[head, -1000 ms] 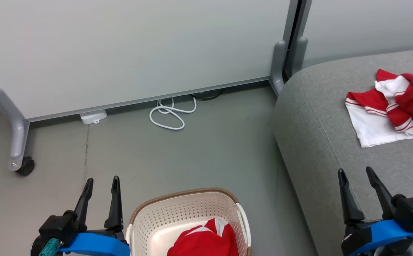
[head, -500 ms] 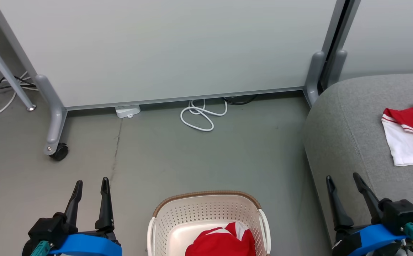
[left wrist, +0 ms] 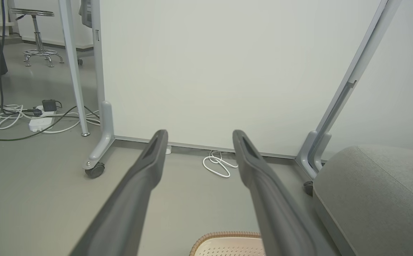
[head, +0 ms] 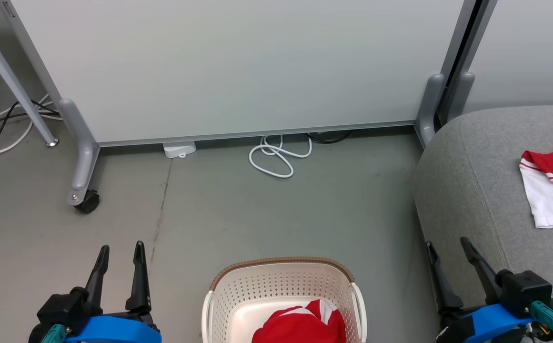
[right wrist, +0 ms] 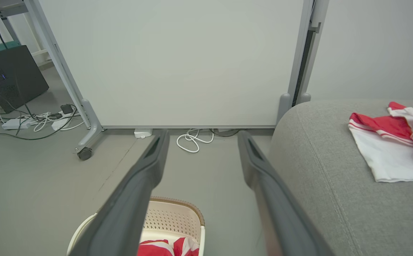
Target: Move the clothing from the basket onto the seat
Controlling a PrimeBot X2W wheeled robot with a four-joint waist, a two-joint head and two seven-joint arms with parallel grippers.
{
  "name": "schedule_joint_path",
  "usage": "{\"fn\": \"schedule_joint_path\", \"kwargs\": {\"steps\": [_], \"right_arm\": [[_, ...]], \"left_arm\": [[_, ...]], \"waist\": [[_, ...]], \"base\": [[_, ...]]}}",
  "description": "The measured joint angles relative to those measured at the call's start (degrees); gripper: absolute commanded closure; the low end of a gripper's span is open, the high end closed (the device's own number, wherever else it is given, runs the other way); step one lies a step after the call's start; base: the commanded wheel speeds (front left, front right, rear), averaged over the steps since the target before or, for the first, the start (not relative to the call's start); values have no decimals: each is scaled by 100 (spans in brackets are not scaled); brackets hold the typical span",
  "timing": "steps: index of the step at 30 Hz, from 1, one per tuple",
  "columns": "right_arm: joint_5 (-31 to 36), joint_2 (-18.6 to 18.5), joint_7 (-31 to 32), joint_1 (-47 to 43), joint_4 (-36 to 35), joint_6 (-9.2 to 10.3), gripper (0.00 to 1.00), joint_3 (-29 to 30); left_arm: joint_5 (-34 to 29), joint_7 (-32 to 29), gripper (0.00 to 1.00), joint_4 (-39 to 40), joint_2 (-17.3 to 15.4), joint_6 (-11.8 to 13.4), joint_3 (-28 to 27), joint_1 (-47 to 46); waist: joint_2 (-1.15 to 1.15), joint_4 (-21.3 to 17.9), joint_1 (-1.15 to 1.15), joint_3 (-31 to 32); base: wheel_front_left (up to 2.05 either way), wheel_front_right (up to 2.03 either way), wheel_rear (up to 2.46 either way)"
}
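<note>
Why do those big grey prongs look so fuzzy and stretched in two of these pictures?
Left wrist view: the left hand sits close to the wide lens, so its fingers look soft and stretched, while the white cable beyond is crisp. Right wrist view: same for the right hand. Head view: even light, faint shadows, basket sharp.

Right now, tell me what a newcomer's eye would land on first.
The bright red garment bunched in the cream basket, low in the head view's middle, stands out against the grey floor. A second red-and-white garment lies spread on the grey seat at the right.
</note>
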State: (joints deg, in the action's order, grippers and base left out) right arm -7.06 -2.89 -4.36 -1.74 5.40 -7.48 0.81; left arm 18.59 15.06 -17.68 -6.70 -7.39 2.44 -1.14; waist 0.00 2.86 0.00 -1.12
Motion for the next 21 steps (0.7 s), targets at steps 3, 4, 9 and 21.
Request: {"fn": "schedule_joint_path", "kwargs": {"steps": [3, 4, 9, 21], "right_arm": [[-3, 0, 0, 1, 10, 0, 0, -23], [-9, 0, 0, 2, 15, 0, 0, -27], [-35, 0, -9, 10, 25, 0, 0, -70], [8, 0, -76, 193, -82, 0, 0, -255]], "left_arm": [[0, 0, 0, 2, -3, -1, -1, 1], [0, 0, 0, 2, -3, 0, -1, 1], [11, 0, 0, -20, -2, -1, 53, 1], [382, 0, 0, -689, -64, -1, 623, -394]], "waist": [[0, -14, 0, -15], [0, -19, 0, -19], [0, -56, 0, -41], [0, -318, 0, -405]], "base": [[0, 0, 0], [0, 0, 0], [0, 0, 0], [0, 0, 0]]}}
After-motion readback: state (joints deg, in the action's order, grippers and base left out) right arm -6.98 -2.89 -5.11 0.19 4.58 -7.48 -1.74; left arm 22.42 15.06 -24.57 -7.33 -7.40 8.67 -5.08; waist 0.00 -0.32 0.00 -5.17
